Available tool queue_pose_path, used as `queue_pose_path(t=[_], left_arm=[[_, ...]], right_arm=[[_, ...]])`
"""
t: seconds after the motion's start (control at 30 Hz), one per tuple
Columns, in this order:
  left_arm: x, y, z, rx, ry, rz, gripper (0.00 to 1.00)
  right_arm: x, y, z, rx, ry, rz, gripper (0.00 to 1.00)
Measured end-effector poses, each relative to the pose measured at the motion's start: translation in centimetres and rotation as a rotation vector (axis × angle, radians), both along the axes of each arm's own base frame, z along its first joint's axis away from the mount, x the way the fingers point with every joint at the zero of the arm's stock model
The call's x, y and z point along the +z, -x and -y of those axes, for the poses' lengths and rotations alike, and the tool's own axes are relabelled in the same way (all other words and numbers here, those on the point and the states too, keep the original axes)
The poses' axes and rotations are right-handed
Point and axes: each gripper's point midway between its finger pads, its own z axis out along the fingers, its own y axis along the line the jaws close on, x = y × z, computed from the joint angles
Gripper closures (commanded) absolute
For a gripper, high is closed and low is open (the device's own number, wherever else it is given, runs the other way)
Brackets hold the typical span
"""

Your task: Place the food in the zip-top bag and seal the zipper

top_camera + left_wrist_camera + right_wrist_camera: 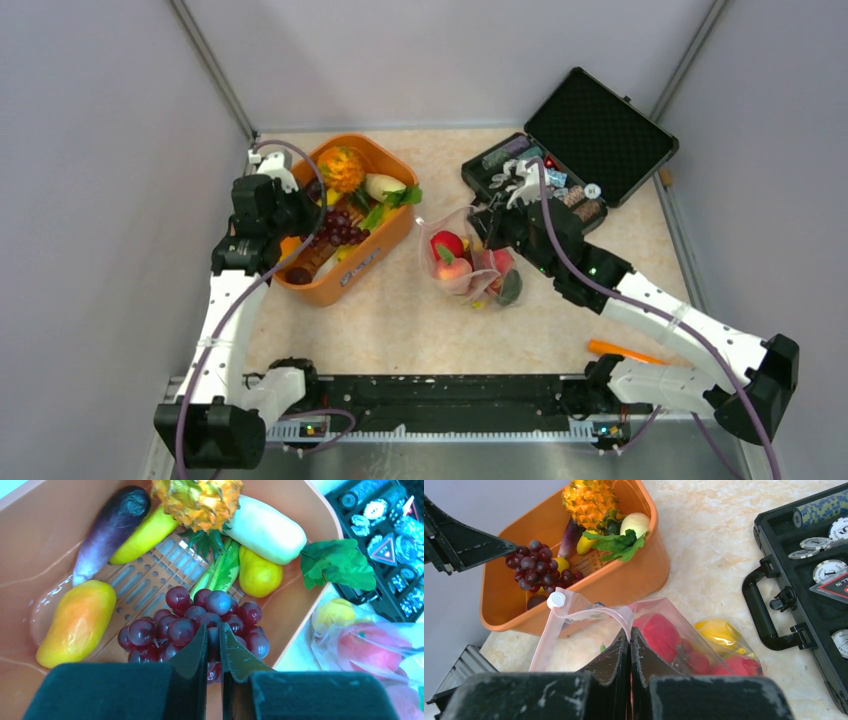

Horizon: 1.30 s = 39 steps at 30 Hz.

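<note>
**While my right gripper [629, 632] pins the zipper [591, 611], the grapes [181, 630] hang on its left**

Since my left gripper [213, 630] is up over the orange basket [45, 540], fingers drawn nearly together on the middle of the grapes, it is the arm for this piece. The zip-top bag [684, 630] lies to that gripper's right, just beyond the basket's wall on that side, with red apples [447, 244] already inside. My right gripper is pressed together on the pink zipper, holding the mouth edge up towards the basket. The cluster spreads crosswise to my left fingers, so I judge the coming move to be a short carry rightward to the mouth.
</note>
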Motion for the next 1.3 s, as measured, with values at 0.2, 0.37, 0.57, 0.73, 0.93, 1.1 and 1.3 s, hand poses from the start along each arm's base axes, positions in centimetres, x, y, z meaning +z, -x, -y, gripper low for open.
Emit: queue_pose_path(t=[0.2, 0.37, 0.57, 0.73, 0.93, 1.1, 1.3], left_arm=[[0.0, 0.5, 1.6, -0.092, 0.038, -0.010, 1.00], [2.1, 0.8, 2.5, -0.140, 0.061, 0.027, 1.00], [7.4, 1.9, 3.3, -0.190, 0.075, 0.163, 1.00], [9.4, 2.8, 4.2, -0.242, 0.099, 0.210, 1.00], [10.1, 3.7, 5.9, -0.323, 0.166, 0.205, 1.00], [11.6, 4.9, 7.8, -0.408, 0.239, 0.216, 1.00], [14.6, 6.8, 10.5, -0.533, 0.336, 0.267, 1.00]], right_arm=[[0.2, 0.1, -0.1, 0.005, -0.011, -0.002, 1.00], [0.2, 0.2, -0.1, 0.007, -0.013, -0.004, 1.00], [0.2, 0.2, -0.2, 0.010, -0.019, -0.007, 1.00], [0.2, 0.3, -0.2, 0.012, -0.021, -0.007, 1.00], [0.3, 0.3, -0.3, 0.015, -0.025, -0.007, 1.00], [0.2, 0.2, -0.6, 0.023, -0.026, -0.008, 1.00], [-0.2, 0.0, -1.0, 0.027, -0.026, -0.018, 1.00]])
